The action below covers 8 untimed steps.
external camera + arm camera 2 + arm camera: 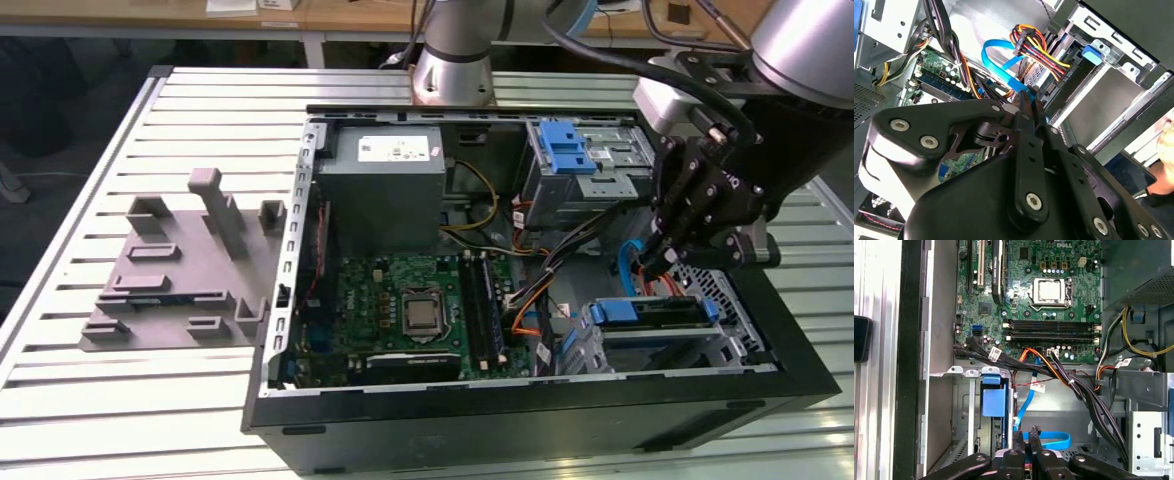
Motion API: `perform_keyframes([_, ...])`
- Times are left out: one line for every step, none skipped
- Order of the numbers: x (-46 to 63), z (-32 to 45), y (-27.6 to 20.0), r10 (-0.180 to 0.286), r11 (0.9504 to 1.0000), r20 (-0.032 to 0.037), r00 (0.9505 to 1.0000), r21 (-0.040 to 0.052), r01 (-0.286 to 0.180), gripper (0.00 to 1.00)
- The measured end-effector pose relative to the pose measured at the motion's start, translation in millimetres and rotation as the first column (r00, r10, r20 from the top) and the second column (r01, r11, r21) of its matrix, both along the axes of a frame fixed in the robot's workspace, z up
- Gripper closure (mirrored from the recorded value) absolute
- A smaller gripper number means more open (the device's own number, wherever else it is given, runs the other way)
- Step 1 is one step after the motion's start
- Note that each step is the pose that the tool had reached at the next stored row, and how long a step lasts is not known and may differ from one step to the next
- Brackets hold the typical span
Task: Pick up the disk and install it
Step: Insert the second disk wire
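Jaws are pulled almost together, just a thin slot left between the tips, and I can't tell if they're actually pinching anything. The gripper [654, 262] hangs inside the open computer case [534, 425], over on the exterior view's right. In both wrist views its tips [1026, 437] [1026, 102] sit right at a blue flat data cable [1054, 442] [999, 60], touching or as good as.

The disk [650, 311] is already down in the drive bay at the near right corner of the case, just below the gripper. It's slotted in so you mostly see its edge and the blue carrier. In the first wrist view the blue carrier [993, 401] shows in that silver bay, just beside the tips.

A bundle of black, orange and yellow wires [1079, 385] runs between the bay and the motherboard [400, 300], which fills the middle of the case with the bare CPU socket [422, 308] in view.

Further out, the grey power-supply box [387, 190] sits at the far left of the case, and a silver cage with a blue latch [581, 155] at the far right. Outside the case, on the exterior view's left, a grey moulded fixture [174, 270] lies on the slatted aluminium table [134, 400].
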<state>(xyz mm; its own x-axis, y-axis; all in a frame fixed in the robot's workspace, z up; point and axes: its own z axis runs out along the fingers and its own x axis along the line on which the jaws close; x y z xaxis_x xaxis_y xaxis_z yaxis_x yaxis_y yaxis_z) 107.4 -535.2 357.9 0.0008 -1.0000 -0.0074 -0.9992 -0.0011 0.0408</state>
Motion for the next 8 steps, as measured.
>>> perform_keyframes([0.0, 0.0, 0.0, 0.0, 1.0, -0.0001, 1.0, 0.0, 0.0, 0.84])
perform_keyframes([0.0, 0.1, 0.0, 0.0, 1.0, -0.0002, 1.0, -0.0002, 0.0, 0.77])
perform_keyframes([0.1, 0.2, 0.0, 0.0, 1.0, -0.0002, 1.0, -0.0003, 0.0, 0.77])
perform_keyframes([0.2, 0.3, 0.0, 0.0, 1.0, -0.0003, 1.0, -0.0005, 0.0, 0.77])
perform_keyframes([0.2, 0.3, 0.0, 0.0, 1.0, -0.0003, 1.0, -0.0007, 0.0, 0.77])
perform_keyframes([0.2, 0.3, 0.0, 0.0, 1.0, -0.0003, 1.0, -0.0007, 0.0, 0.77])
perform_keyframes([0.2, 0.3, 0.0, 0.0, 1.0, -0.0003, 1.0, -0.0008, 0.0, 0.77])
perform_keyframes([0.2, 0.2, 0.0, 0.0, 1.0, -0.0003, 1.0, -0.0008, 0.0, 0.77])
